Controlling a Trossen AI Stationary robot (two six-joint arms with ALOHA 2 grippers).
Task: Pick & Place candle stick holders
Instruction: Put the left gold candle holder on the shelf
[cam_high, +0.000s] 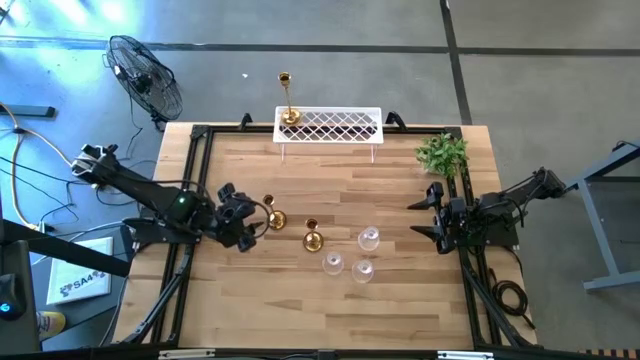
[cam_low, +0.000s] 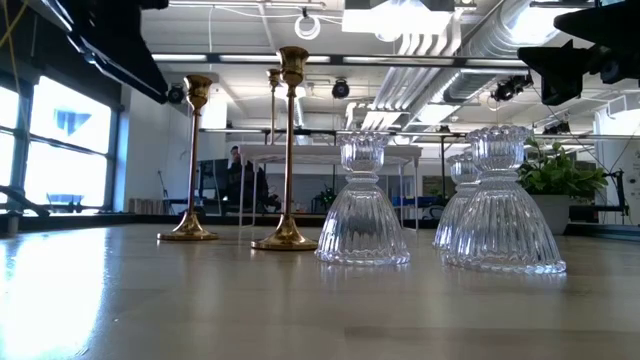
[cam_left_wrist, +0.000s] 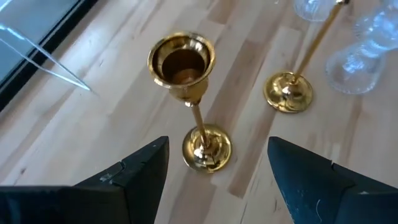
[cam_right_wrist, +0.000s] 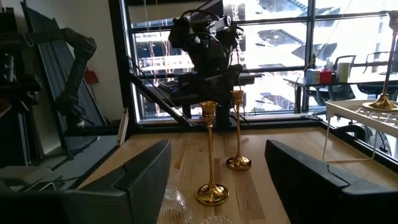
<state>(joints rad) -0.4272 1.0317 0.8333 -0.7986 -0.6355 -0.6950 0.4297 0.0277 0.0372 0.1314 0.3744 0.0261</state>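
My left claw (cam_left_wrist: 214, 171) hangs spread and empty just above the nearest gold holder (cam_left_wrist: 186, 93), which stands upright on the desk (cam_high: 400, 300), stem vertical, straight ahead between my fingers. My left arm reaches in low from the desk's left edge; my right claw (cam_high: 420, 220), also spread, waits at the right edge.

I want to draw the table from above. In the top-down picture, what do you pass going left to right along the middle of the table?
Left gripper, open → first gold holder → second gold holder → three glass holders, bunched together → right gripper, open.
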